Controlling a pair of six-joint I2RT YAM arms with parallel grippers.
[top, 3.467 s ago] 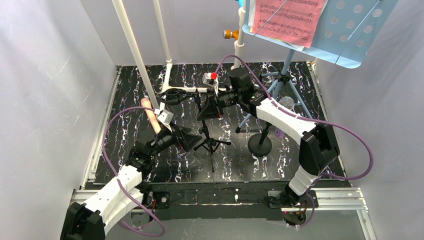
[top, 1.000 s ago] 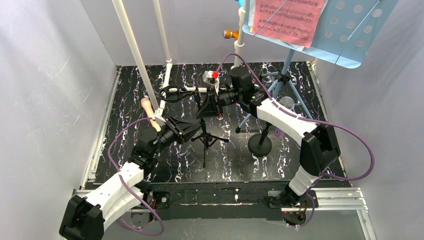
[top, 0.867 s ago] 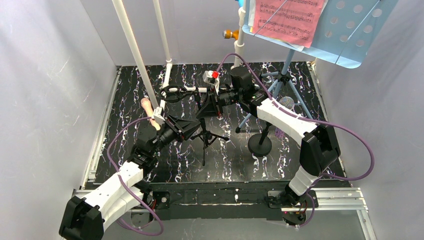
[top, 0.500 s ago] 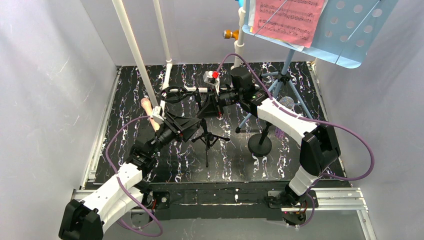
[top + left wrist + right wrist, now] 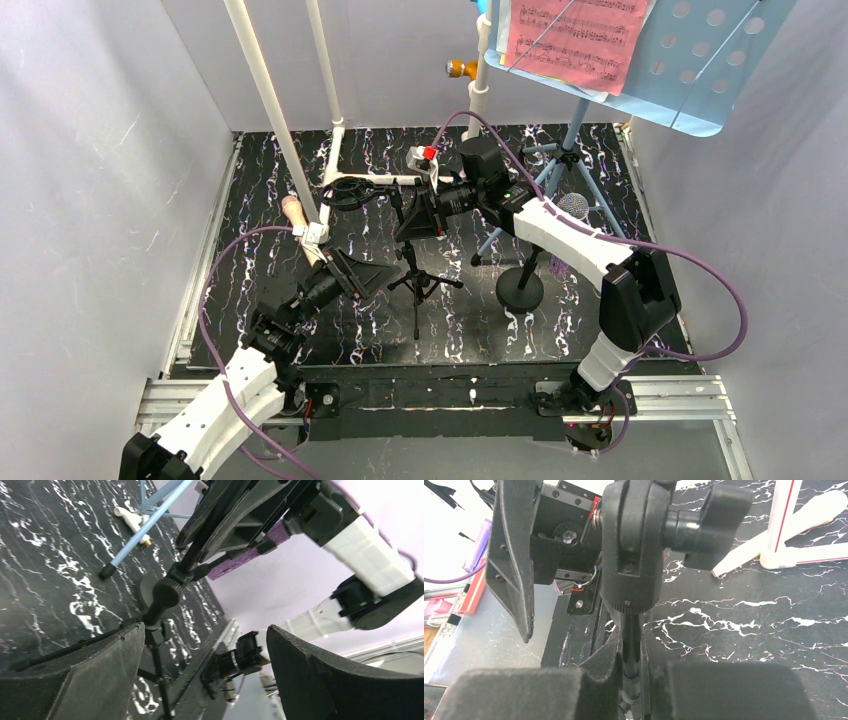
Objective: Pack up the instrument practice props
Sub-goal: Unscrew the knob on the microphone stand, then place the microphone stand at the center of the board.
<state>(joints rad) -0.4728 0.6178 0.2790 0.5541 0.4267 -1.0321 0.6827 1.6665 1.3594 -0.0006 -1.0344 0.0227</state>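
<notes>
My right gripper [image 5: 418, 218] is shut on the upright pole of the black tripod mic mount [image 5: 415, 285]; in the right wrist view the pads [image 5: 704, 690] pinch the pole [image 5: 631, 645] below its clip head [image 5: 636, 545]. My left gripper [image 5: 360, 272] is open and empty, just left of the tripod's legs; the left wrist view shows the tripod [image 5: 165, 592] ahead of the fingers [image 5: 75, 680]. The pink microphone [image 5: 295, 215] lies on the floor by a white pipe. The glittery purple microphone [image 5: 570, 207] sits on the round-base mount [image 5: 520, 290]. The light-blue music rack [image 5: 700, 60] holds a pink page [image 5: 575, 35].
White plastic pipe frame [image 5: 270, 110] rises at the back left, with a foot piece [image 5: 375, 180] on the black marbled floor. The music rack's blue legs [image 5: 545, 185] stand behind my right arm. Grey walls close in left, right and back.
My left gripper has drawn back from the tripod toward the near left, still open. My right gripper stays shut on the tripod pole, which has barely shifted.
</notes>
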